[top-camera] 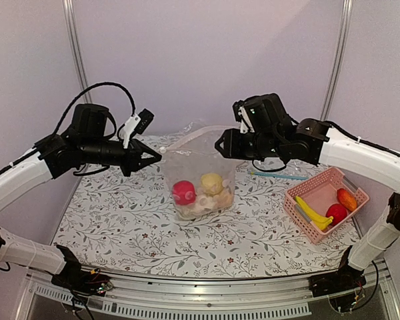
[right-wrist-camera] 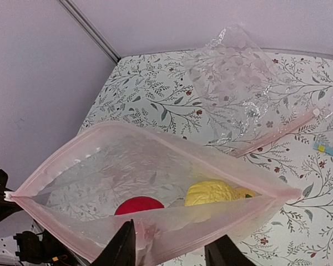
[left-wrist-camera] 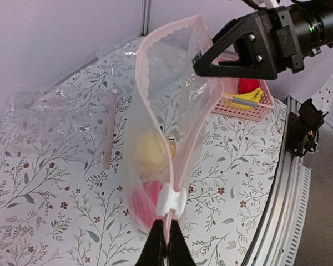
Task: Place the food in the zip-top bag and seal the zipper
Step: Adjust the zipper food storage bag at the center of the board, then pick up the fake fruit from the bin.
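Observation:
A clear zip-top bag (top-camera: 200, 163) with a pale pink zipper edge hangs over the table between both grippers, its mouth open (right-wrist-camera: 127, 160). Inside are a red round fruit (top-camera: 183, 192), a yellow lemon (top-camera: 211, 181) and a white cauliflower (top-camera: 203, 205). My left gripper (left-wrist-camera: 166, 235) is shut on the zipper's end, just behind a white slider (left-wrist-camera: 171, 200). My right gripper (right-wrist-camera: 172, 249) is open at the bag's other end, with the near wall draped across its spread fingers. It also shows in the top view (top-camera: 220, 143).
A pink basket (top-camera: 297, 210) at the right holds a yellow banana (top-camera: 313, 213), a red fruit (top-camera: 337, 213) and an orange-red one (top-camera: 347, 199). A second crinkly clear bag (right-wrist-camera: 233, 72) lies at the back. A teal strip (top-camera: 280, 175) lies near the basket.

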